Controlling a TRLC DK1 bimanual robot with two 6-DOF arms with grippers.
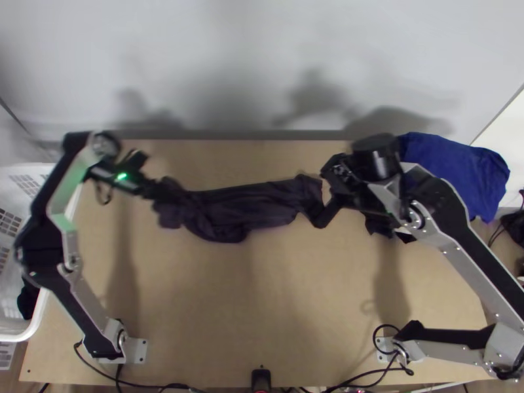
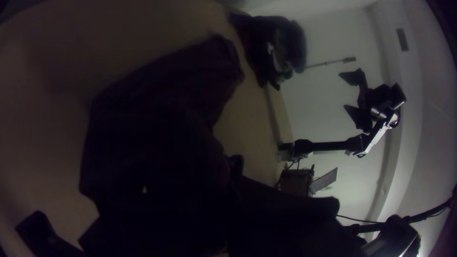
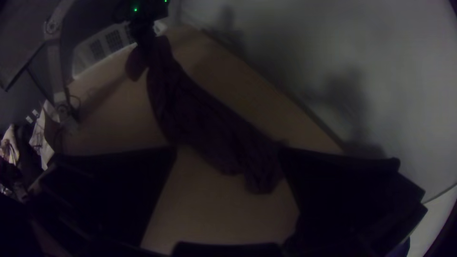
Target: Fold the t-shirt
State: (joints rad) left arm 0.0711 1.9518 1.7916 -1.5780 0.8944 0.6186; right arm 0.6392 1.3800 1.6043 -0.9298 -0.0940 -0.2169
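Basically, t-shirt (image 1: 262, 204) lay bunched mid-left of the top view, long axis left-right, tilting slightly up rightward. Left gripper (image 1: 156, 191) was at its left end — closed, gripping the cloth. Right gripper (image 3: 228, 151) stood wide near the right end — high above the table, holding nothing.

The t-shirt (image 1: 259, 208) is matt cloth, the table (image 1: 262, 301) smooth wood.

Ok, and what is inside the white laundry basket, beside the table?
In the white laundry basket, something black is visible, probably cloth. The left arm covers part of the basket, so what lies beneath cannot be seen.
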